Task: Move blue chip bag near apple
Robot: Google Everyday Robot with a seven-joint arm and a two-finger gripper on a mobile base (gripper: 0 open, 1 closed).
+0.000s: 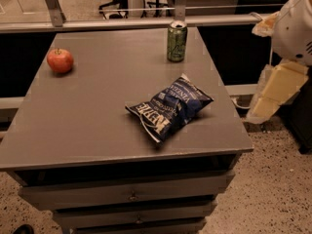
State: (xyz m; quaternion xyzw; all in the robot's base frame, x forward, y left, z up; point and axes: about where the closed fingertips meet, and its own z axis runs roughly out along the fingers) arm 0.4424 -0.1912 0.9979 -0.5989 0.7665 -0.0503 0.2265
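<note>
Red apple (60, 60) sits by the far left corner of the grey bench (87, 126), green can (177, 41) at the far edge, blue chip bag (169, 107) flat toward the front right corner. The gripper (273, 94) hangs off past the right edge; it's released, wide open. Likely trouble: puffy foil slipping from a shallow pinch, or a dragged bag nudging the apple so it rolls off.

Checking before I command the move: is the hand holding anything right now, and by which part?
Nothing is held. The hand hangs beyond the right edge of the table; the blue chip bag lies on the tabletop, apart from it.
</note>
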